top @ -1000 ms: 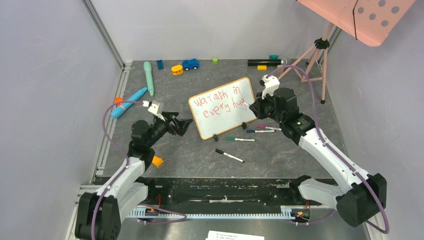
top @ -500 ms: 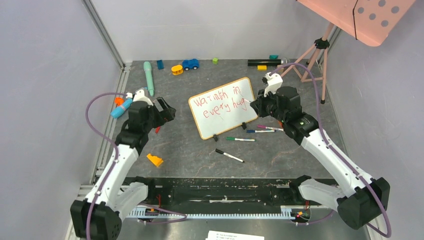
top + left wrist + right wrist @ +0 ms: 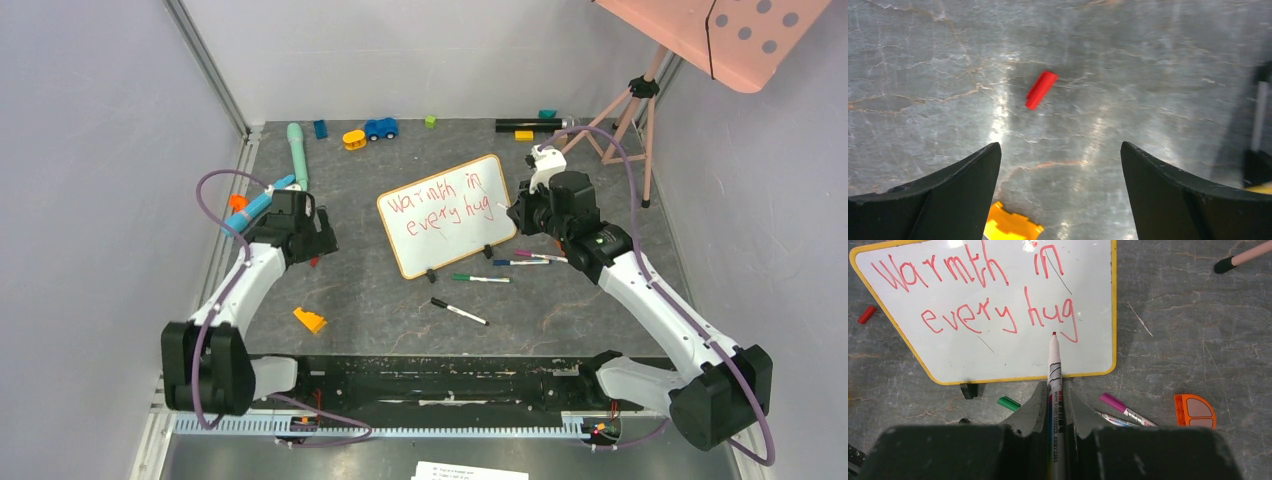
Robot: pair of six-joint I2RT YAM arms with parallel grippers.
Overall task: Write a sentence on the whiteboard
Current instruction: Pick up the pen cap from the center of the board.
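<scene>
Nearest the bases, the left gripper (image 3: 1060,165) hangs low over the table (image 3: 1158,65) with its jaws wide apart and empty. A small red cap (image 3: 1041,89) lies on the surface just ahead of them, and a yellow piece (image 3: 1010,226) sits at their near edge. Across from it, the right gripper (image 3: 1055,405) is clamped on a red marker (image 3: 1054,365). The tip points at the whiteboard (image 3: 998,360), right under the last word; whether it touches the surface cannot be told. The whiteboard lies in the middle of the table, just beyond the right gripper, and the sentence (image 3: 983,295) reads "Warmth in every hug" in two lines. The writing looks finished, so the step in hand is probably its close. The next move likely calls for lifting the tip straight off without smearing the last word, and for closing the left jaws squarely on that small cap.
</scene>
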